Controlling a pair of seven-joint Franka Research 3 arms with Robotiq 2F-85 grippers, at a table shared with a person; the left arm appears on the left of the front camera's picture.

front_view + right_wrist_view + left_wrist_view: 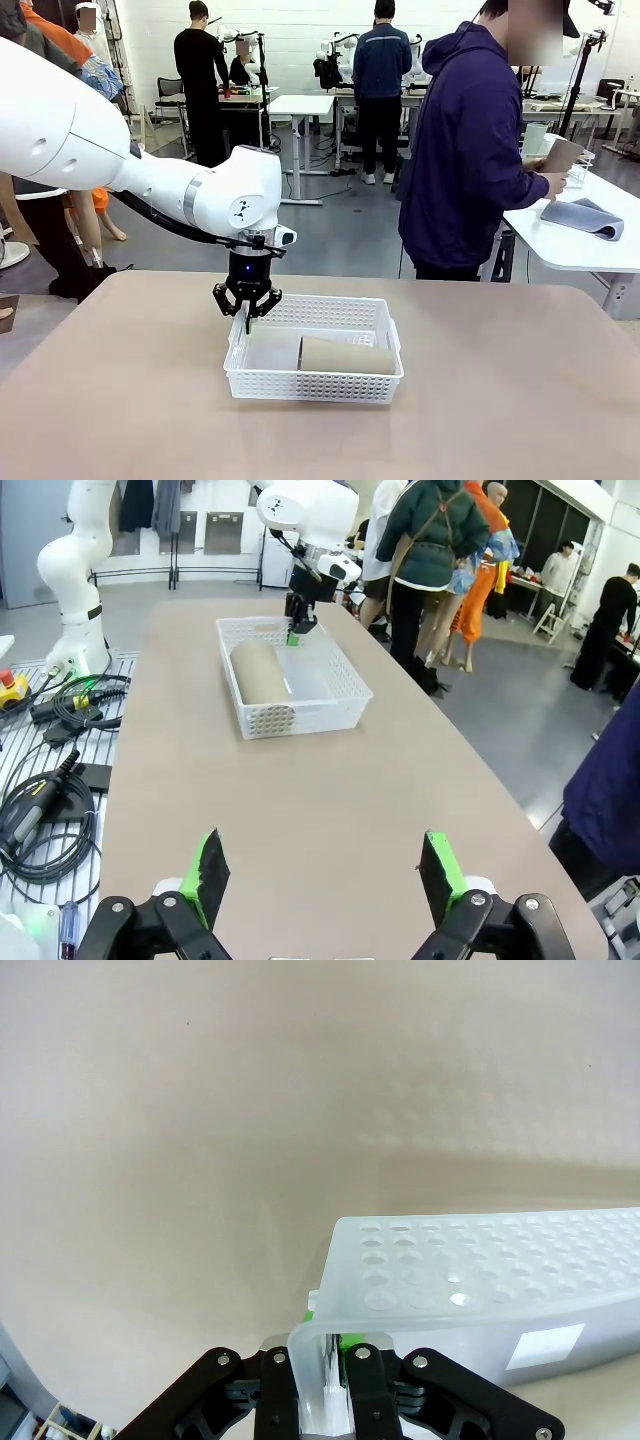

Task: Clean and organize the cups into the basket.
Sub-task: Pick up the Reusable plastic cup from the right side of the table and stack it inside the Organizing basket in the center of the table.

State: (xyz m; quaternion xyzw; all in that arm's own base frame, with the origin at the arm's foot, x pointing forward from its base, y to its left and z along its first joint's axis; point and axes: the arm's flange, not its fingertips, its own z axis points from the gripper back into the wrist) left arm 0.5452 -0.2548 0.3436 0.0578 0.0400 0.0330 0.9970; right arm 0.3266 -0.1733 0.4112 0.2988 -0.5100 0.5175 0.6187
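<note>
1. Fingers (375, 1400) of left gripper (247, 312) pinched tight on the rim of the basket (315, 386), at its left end towards the far corner; rim edge sits between the green pads.
2. Right gripper (325, 872) fingers spread wide, nothing between them; hovers over bare table (330, 780), well apart from basket.
3. Basket sits mid-table; one tan cup (345, 356) lies on its side inside, in the right half.
4. Person stands far right, turned to a white side table (560, 245); hand (553, 183) holds a second tan cup (562, 155); grey cloth (585, 216) lies just beside.
</note>
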